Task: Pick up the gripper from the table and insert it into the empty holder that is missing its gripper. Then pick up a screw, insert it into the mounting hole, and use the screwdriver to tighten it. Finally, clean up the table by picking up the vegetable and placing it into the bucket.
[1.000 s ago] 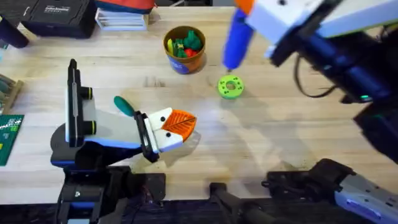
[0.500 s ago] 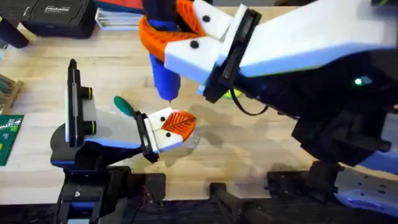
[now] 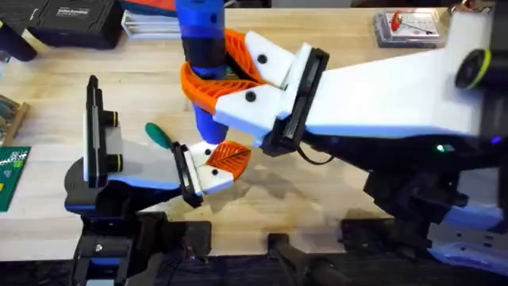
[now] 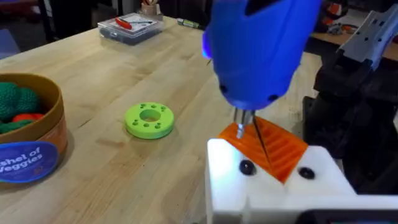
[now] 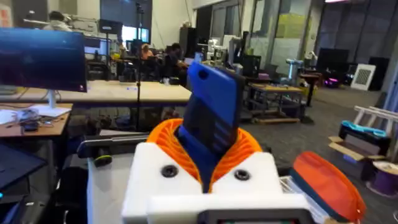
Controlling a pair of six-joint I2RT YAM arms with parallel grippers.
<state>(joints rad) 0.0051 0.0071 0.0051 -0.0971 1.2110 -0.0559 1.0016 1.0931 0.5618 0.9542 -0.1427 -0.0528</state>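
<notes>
Screwdriver [image 3: 202, 48] clamped in R gripper [image 3: 218, 75], tip over holder [image 4: 267, 186].

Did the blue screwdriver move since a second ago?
Yes. The screwdriver went leftward from beside the bucket to above the orange gripper, held by the right gripper.

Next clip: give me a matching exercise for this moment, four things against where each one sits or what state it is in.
Things:
1. screwdriver
2. orange gripper piece
3. lime green ring
4. bucket

Places or states:
A. lying flat on the bare table, apart from the rest
B. clamped upright in the right pincer, tip pointing down
C. seated on the white holder
D. standing on the table with toy vegetables inside

Pairs: 1-B, 2-C, 3-A, 4-D
</notes>
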